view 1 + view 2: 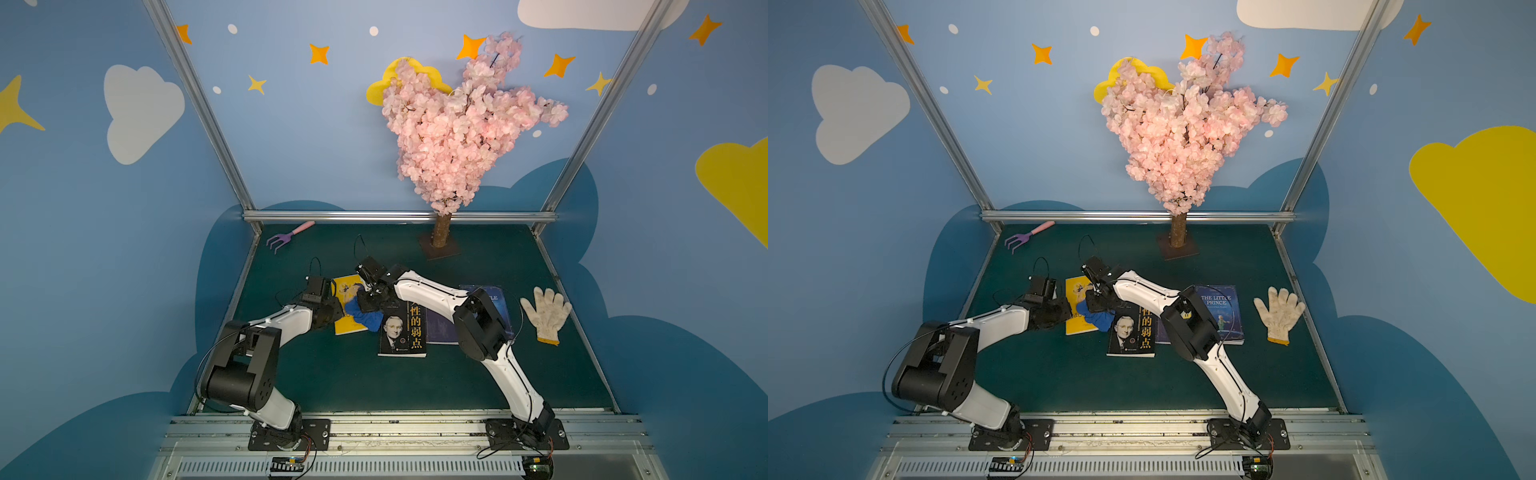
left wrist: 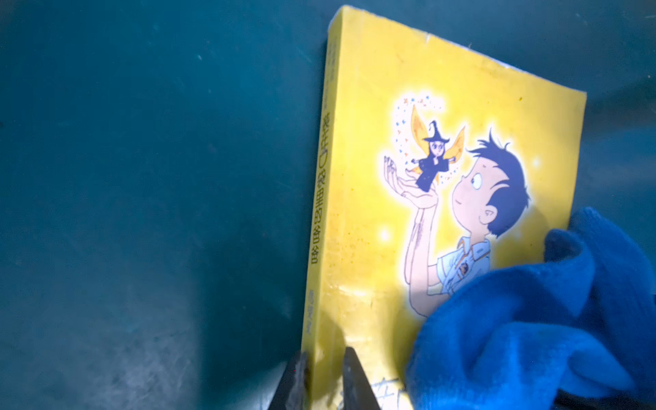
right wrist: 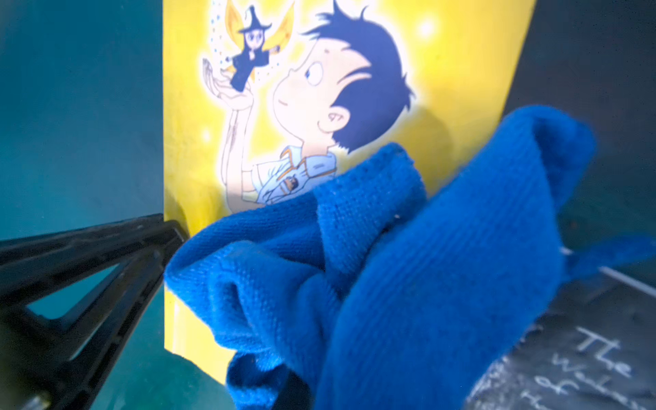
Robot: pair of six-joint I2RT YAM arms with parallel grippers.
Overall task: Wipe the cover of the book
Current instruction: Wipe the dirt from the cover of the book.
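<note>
- Yellow book (image 2: 372,88): spine title in Chinese, legible portion "口袋里的爸爸".
- Black book (image 1: 401,332): cover reads "性的弱点"; right wrist view shows "The", remainder blurred.
- Dark blue book (image 1: 1223,316): cover reads "THE LITTLE PRINCE".

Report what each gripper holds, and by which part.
Right gripper holds the blue cloth by a bunched fold, exact spot hidden. Left gripper pinches the yellow book at its spine edge near a corner.
</note>
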